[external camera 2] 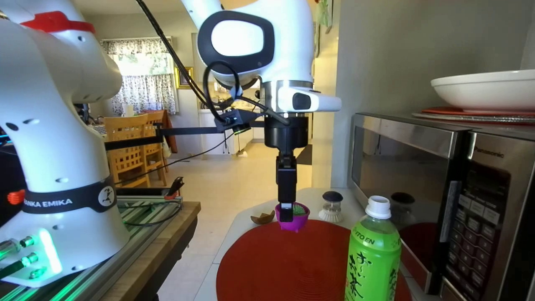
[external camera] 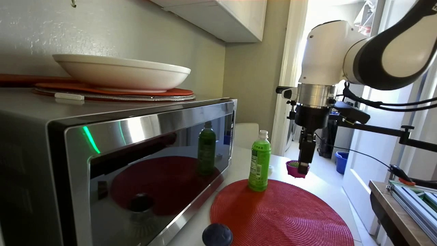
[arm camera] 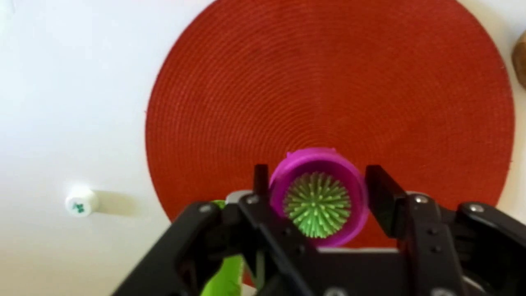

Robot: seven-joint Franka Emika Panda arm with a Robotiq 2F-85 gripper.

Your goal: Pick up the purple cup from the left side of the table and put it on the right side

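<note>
The purple cup [arm camera: 318,153] is round and open-topped, with a green spiky thing inside it. My gripper [arm camera: 316,181] has one finger against each side of the cup, near its rim. In both exterior views the cup [external camera: 293,171] [external camera 2: 299,222] hangs upright at the fingertips of the downward-pointing gripper [external camera: 303,168] [external camera 2: 286,212]. It is held above the white table [arm camera: 82,102], over the dark-red mat [arm camera: 328,82] in the wrist view. One finger partly hides the cup in both exterior views.
A green bottle [external camera: 260,164] [external camera 2: 372,259] stands on the mat near the microwave [external camera: 150,136] [external camera 2: 401,154]. A dark-knobbed brush [external camera: 217,234] [external camera 2: 332,205], a small brown piece [external camera 2: 263,218] [arm camera: 521,59] and a white cap [arm camera: 81,201] are on the table.
</note>
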